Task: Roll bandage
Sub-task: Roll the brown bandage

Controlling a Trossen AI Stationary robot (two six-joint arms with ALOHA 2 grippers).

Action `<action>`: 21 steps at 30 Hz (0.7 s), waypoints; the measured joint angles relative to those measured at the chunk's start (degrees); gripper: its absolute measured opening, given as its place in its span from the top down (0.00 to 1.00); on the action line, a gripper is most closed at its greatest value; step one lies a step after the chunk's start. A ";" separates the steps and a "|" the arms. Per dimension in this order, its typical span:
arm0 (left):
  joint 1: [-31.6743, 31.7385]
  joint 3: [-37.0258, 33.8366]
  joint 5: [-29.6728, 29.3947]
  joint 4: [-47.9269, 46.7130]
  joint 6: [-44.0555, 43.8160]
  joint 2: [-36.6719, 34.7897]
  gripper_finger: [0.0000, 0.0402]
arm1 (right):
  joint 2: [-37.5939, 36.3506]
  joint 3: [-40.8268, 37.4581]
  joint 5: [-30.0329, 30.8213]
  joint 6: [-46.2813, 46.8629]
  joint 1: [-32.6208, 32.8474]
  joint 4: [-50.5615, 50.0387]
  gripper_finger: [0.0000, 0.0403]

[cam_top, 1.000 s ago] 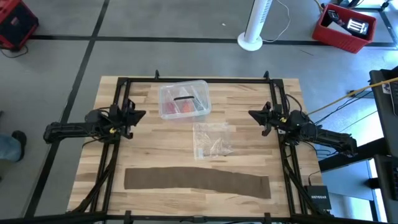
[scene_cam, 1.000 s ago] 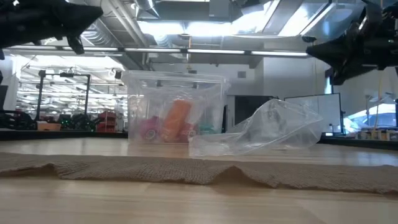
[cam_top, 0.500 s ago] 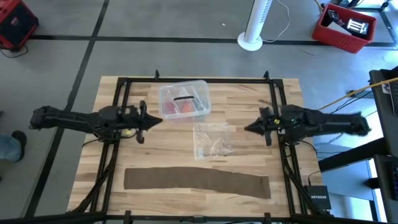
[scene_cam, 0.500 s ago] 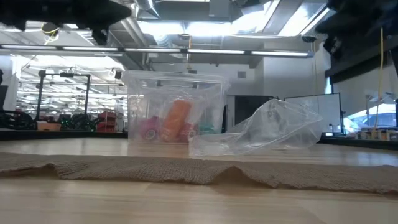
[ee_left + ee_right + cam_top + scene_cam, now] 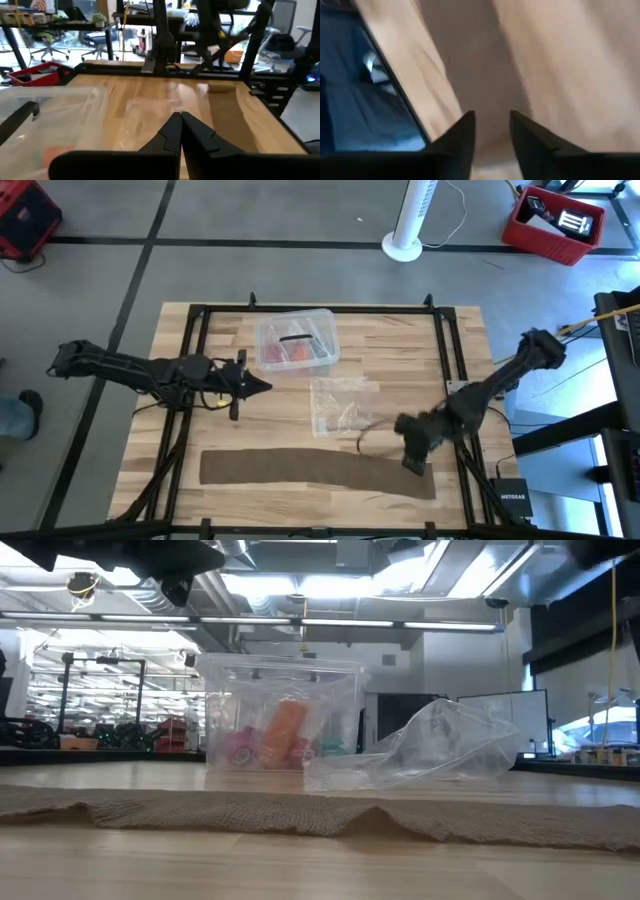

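Bandage (image 5: 318,471) lay flat, unrolled, along near table edge. Right gripper (image 5: 412,462) over its right end, fingers parted, prob. to start roll. Left gripper (image 5: 262,387) shut, empty, waited mid-left.

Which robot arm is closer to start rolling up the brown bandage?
Probably the right one. The right gripper hangs open over the bandage at its right end, while the left gripper is shut, farther back beside the plastic box.

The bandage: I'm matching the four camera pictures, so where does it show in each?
High view: bandage along the table's near edge.
Low view: across the foreground.
Left wrist view: far strip.
Right wrist view: brown band.
Shared landmark: clear plastic bag, not in the right wrist view.
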 joint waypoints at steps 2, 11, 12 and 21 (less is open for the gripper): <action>-0.33 0.04 0.04 -0.78 0.33 0.00 1.00 | 2.61 -0.13 -2.15 7.65 3.19 -0.76 0.57; -0.51 0.04 0.50 -3.44 -1.93 0.29 1.00 | 8.38 -0.10 -2.81 38.28 16.29 0.59 0.35; -0.51 0.04 0.52 -3.62 -1.99 0.32 1.00 | 8.89 -0.08 -1.67 40.49 17.50 0.93 0.36; -0.51 0.04 0.92 -3.60 -2.59 0.31 1.00 | 14.54 -0.08 6.63 50.42 21.89 0.56 0.44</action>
